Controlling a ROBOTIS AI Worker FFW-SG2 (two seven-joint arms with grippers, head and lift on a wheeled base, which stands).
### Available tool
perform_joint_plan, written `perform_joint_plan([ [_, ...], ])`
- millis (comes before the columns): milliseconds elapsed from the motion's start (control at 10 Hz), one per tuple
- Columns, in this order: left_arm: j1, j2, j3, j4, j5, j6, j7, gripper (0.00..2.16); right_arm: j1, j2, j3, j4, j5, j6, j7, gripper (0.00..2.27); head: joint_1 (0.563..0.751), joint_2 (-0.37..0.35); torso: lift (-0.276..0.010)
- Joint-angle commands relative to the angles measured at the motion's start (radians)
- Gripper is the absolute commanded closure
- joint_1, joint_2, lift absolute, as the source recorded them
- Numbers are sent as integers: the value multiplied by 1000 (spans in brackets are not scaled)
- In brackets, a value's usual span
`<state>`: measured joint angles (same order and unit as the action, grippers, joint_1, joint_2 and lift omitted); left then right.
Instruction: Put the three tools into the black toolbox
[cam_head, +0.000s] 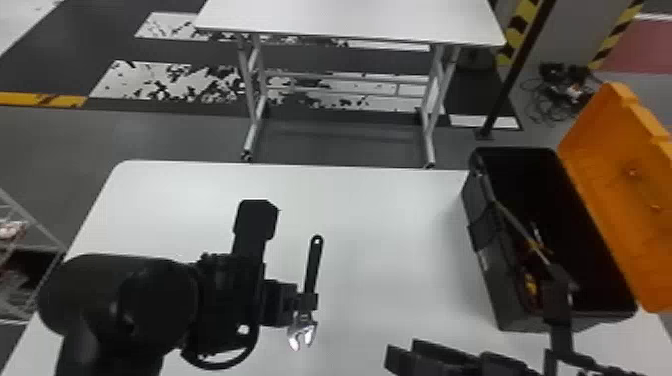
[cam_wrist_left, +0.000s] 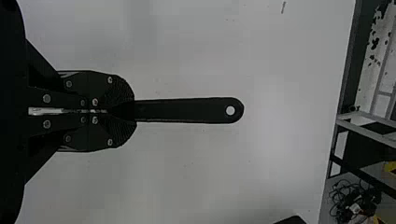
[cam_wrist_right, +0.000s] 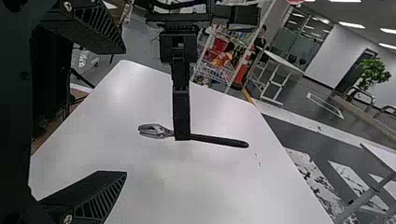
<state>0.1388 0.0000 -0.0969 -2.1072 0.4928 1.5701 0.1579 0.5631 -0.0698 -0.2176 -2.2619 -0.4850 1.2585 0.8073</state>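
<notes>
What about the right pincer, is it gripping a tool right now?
No, the right pincer is open, its two fingers well apart with nothing held between them.

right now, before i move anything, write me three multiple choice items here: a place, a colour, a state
1. Where is the black toolbox?
A) at the table's right end
B) at its left end
C) on the floor

2. What colour is the toolbox lid?
A) green
B) orange
C) white

3. How is the left gripper?
A) open
B) shut on nothing
C) shut on the adjustable wrench

1 A: it stands on the head view's right.
2 B: the raised lid is orange.
3 C: the handle runs out from its closed fingers.
</notes>
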Motion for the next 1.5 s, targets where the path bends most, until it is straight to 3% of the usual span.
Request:
perform_joint_plan([
  [0, 13, -3, 31, -11, 24, 1, -4, 2088, -29, -1, 23, 25, 23, 14, -13, 76, 695, -37, -51],
  [400, 31, -3, 12, -20, 16, 1, 25, 2088, -262, 1, 113, 235, 123, -1, -16, 76, 695, -7, -51],
  [800, 19, -3, -40, -20, -8, 1, 51, 2088, -381, 4, 178, 366, 149, -53, -23, 80, 695, 25, -51],
  [1400, -4, -3, -40, 0, -16, 1, 51, 2088, -560, 39, 248, 596, 223, -106, -51, 80, 695, 57, -51],
])
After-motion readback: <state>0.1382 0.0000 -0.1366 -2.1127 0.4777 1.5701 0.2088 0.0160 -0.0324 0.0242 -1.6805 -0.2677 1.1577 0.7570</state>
